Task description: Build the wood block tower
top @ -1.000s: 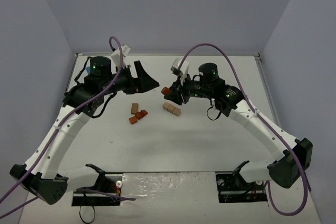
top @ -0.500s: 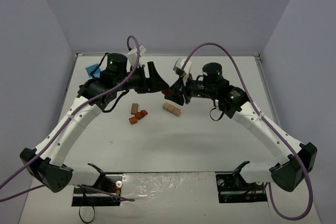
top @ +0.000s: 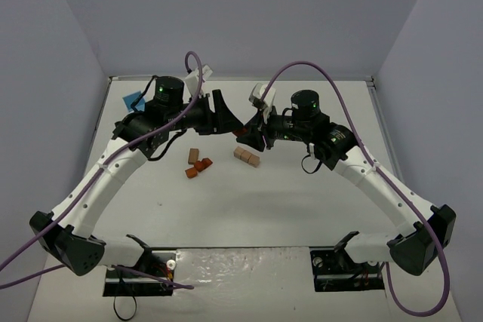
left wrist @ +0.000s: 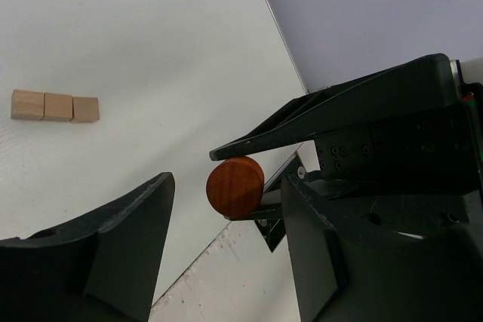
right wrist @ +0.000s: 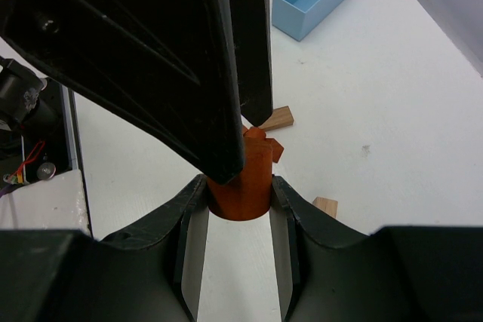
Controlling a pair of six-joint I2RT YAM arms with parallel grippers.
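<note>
White tabletop (top: 287,201) with pale lavender walls (top: 249,20) behind, and over its far middle your two arms meet for what looks like a hand-over. Your right gripper (right wrist: 239,213) is clamped on a reddish-brown cylinder (left wrist: 235,185), held clear of the surface. Your left gripper (top: 229,122) stands partly spread with a jaw on either side of it. The left wrist view shows a gap on both sides, so it grasps nothing yet.

To do this well, centre the cylinder between the left jaws before you squeeze. Take it on the curved side away from the right fingers, so the two pairs don't pinch each other. Let the right release only once the left has a firm hold, because a smooth, round, turned piece will likely roll or twist out of a glancing pinch.

Nearer the arm bases, three light tan cubes (top: 247,157) lie in a touching row, square-edged and matt. Just to their left sits a loose cluster of reddish-brown blocks (top: 198,164). No stack stands yet. At the far left is a light-blue box (right wrist: 332,4), open-topped and plastic-looking
</note>
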